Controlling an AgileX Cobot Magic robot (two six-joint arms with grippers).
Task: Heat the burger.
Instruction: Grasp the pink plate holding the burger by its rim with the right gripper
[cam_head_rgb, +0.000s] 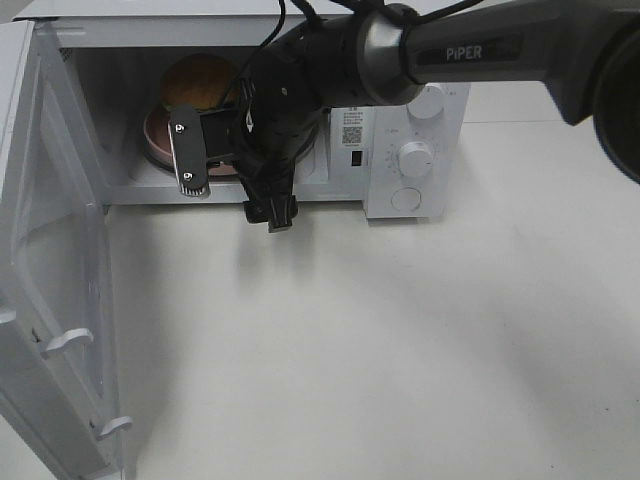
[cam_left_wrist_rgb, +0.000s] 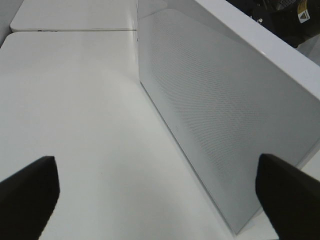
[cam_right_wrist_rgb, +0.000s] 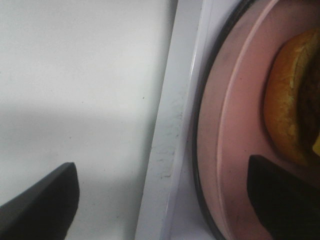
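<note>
Now burger (cam_right_wrist_rgb: 287, 117) on pink plate (cam_right_wrist_rgb: 235, 150) in microwave (cam_head_rgb: 415, 150); right end effector (cam_right_wrist_rgb: 165, 200) wide, straddling plate rim, w/ nothing held.

White table (cam_head_rgb: 400, 350) fills most of the exterior high frame. On it, along the upper edge of the frame, sits a white microwave (cam_head_rgb: 415, 160), cavity facing the camera. Its door (cam_head_rgb: 55, 300) hangs open down the left side.

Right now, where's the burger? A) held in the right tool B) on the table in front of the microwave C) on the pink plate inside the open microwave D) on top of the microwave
C: the burger sits on the pink plate inside the microwave, whose door hangs open.
</note>
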